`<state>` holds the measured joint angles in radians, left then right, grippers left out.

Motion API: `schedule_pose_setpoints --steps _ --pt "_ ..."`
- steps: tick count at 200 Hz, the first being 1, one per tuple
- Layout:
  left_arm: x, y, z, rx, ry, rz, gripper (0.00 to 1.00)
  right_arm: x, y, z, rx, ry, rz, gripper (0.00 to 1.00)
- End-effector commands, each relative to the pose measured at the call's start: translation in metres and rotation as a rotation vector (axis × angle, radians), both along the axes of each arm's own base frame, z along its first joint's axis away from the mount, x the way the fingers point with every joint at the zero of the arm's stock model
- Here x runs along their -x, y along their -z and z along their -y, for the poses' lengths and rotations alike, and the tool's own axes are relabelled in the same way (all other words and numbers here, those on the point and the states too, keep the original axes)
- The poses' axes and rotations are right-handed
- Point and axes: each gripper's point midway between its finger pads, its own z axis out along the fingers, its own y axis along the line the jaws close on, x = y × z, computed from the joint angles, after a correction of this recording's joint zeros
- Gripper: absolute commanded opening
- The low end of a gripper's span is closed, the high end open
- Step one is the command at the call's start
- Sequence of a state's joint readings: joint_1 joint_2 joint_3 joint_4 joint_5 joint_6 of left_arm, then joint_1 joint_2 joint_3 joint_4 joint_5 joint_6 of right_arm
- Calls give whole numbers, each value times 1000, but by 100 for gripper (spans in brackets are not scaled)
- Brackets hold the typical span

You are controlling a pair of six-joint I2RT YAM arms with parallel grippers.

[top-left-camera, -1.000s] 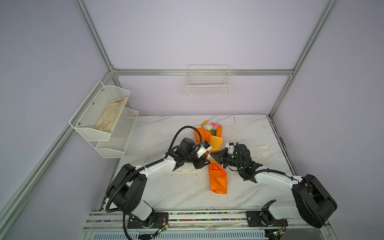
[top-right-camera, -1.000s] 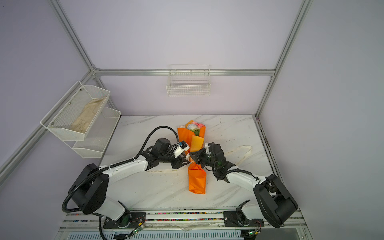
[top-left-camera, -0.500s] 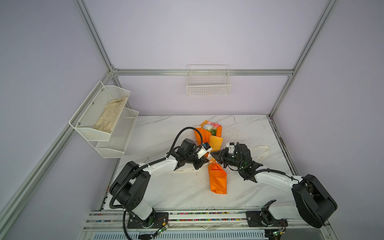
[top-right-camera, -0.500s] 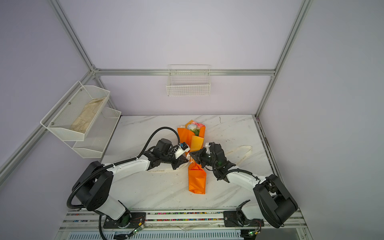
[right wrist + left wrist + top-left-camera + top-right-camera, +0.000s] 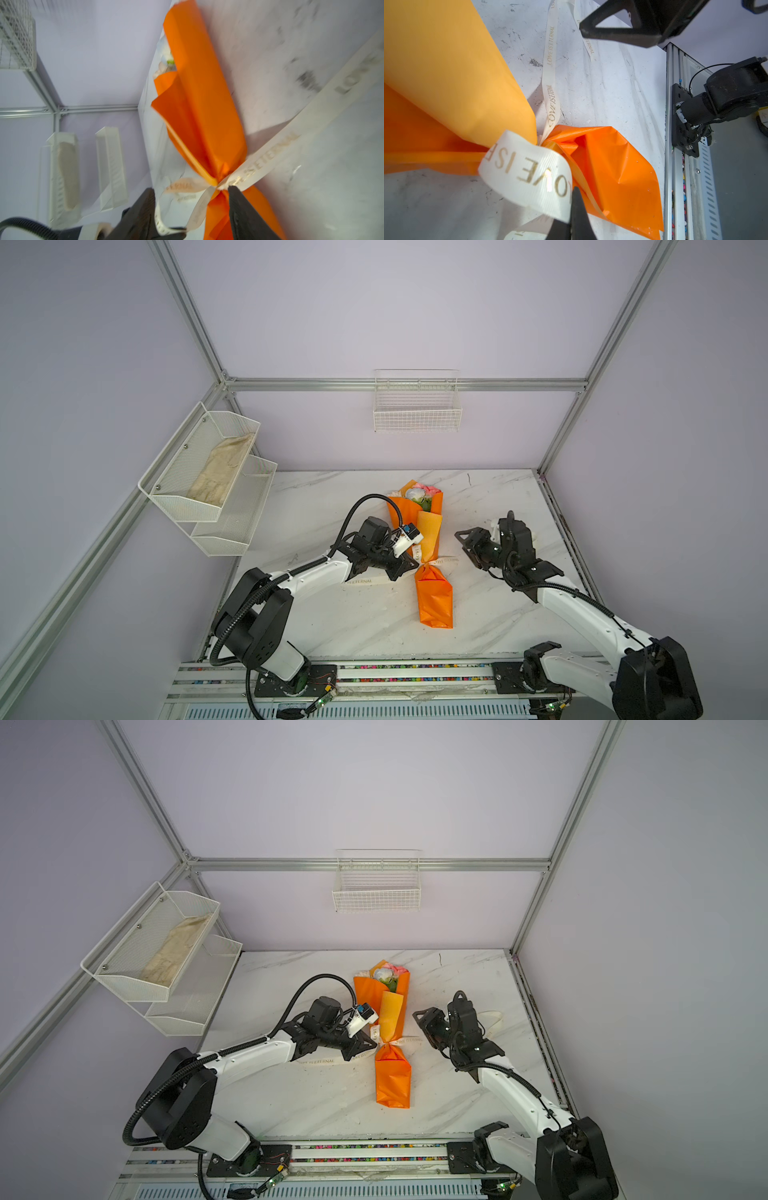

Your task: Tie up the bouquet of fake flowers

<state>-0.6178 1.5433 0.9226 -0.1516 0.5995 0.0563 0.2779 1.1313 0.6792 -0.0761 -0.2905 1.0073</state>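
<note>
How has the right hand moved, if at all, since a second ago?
Yes. The right hand has drawn back to the right, away from the bouquet, whose tied waist it was at before.

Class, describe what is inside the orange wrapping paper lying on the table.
White and pink roses with green leaves peek from the open far end of the orange wrapping paper. Their stems are covered by it.

Pale lilac walls point(image 5: 374, 302) were evenly lit, aluminium frame point(image 5: 311, 384) ran along the corners, white wire basket point(image 5: 417, 414) hung on the back wall, two-tier mesh shelf point(image 5: 178, 502) held a beige cloth point(image 5: 220, 472), white marble worktop point(image 5: 332, 497) lay below.
</note>
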Motion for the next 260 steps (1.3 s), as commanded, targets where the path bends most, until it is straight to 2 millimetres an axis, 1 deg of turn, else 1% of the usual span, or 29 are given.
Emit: schedule_pose_setpoints --steps 1,2,9,17,23,36,40,72,90,119,125,141,155,179,197,206,209,217,232,244,251,260 --pt "-3 -58 14 109 25 49 2 1 45 76 425 34 -163 61" --pt "-2 -59 14 110 26 49 2 1 45 76 425 34 -163 61" --pt "-1 -63 14 117 35 60 2 -4 56 97 511 52 -208 61" --pt "0 -64 13 118 38 69 3 -9 66 118 566 66 -258 61" --pt "1 -63 12 112 43 78 3 -14 74 129 585 67 -294 60" --pt "1 -63 11 93 44 96 3 -24 83 151 643 92 -331 60" --pt "1 -62 10 86 41 99 3 -28 83 159 656 107 -339 60" --pt "-3 -62 11 68 43 117 4 -58 85 197 729 168 -359 61" --pt "-3 -62 15 62 60 133 4 -74 91 210 757 182 -384 61" --pt "-2 -63 21 54 81 171 4 -100 100 205 726 136 -363 59" --pt "-2 -64 22 58 81 175 4 -104 103 205 721 133 -368 58" --pt "-2 -66 25 62 83 175 4 -112 113 205 715 117 -382 51" --pt "-3 -64 27 61 82 171 5 -117 116 204 707 118 -380 51" --pt "-2 -64 29 63 82 169 5 -122 122 204 696 123 -374 48" --pt "-2 -65 30 69 78 175 5 -121 129 203 690 116 -386 41" --pt "-3 -64 30 68 75 181 5 -119 133 202 688 110 -390 39" --pt "-3 -64 30 69 72 186 5 -119 134 201 686 107 -391 37" --pt "-4 -63 30 68 70 189 5 -118 138 200 685 97 -395 29" --pt "-6 -62 31 73 54 193 5 -119 137 198 681 87 -382 20" --pt "-6 -63 32 88 49 194 5 -122 131 197 683 79 -363 9" --pt "-6 -63 33 97 50 191 6 -126 120 195 675 78 -333 3" --pt "-5 -64 34 104 50 190 6 -129 100 195 673 90 -283 1"
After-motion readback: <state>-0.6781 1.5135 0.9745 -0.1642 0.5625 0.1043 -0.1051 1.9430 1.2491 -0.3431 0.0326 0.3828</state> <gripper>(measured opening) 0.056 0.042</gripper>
